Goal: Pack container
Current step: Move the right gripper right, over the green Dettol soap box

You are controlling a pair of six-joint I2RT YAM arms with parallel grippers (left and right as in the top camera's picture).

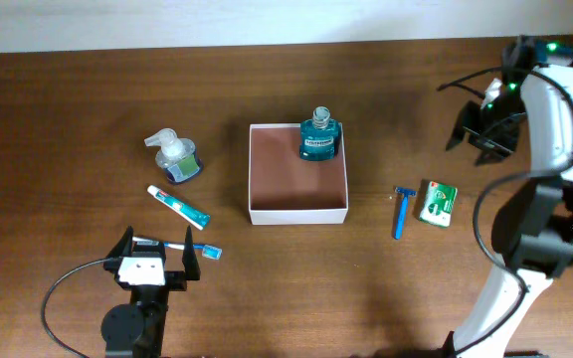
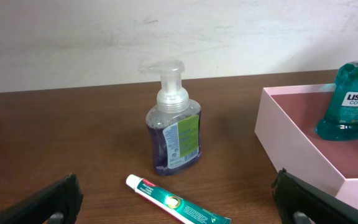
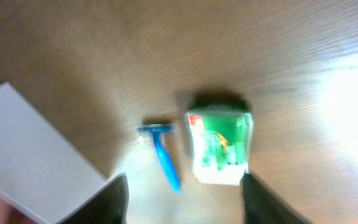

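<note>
— What lies nearest us?
— Our left gripper [image 1: 157,251], fingers wide and holding nothing, by the toothbrush [image 1: 203,251]. Beyond it we see toothpaste [image 1: 179,206], then soap [image 1: 175,157].
— And the container [image 1: 291,184]?
— Mid-table, with mouthwash [image 1: 317,137] (a teal bottle) upright in its far right corner. Past the razor [image 1: 400,211] and packet [image 1: 437,202], our right gripper [image 3: 182,205] hangs spread and empty.

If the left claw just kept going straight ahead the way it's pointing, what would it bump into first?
Likely the soap pump bottle straight ahead of the left gripper; it would pass above the toothpaste tube lying in front of that.
</note>
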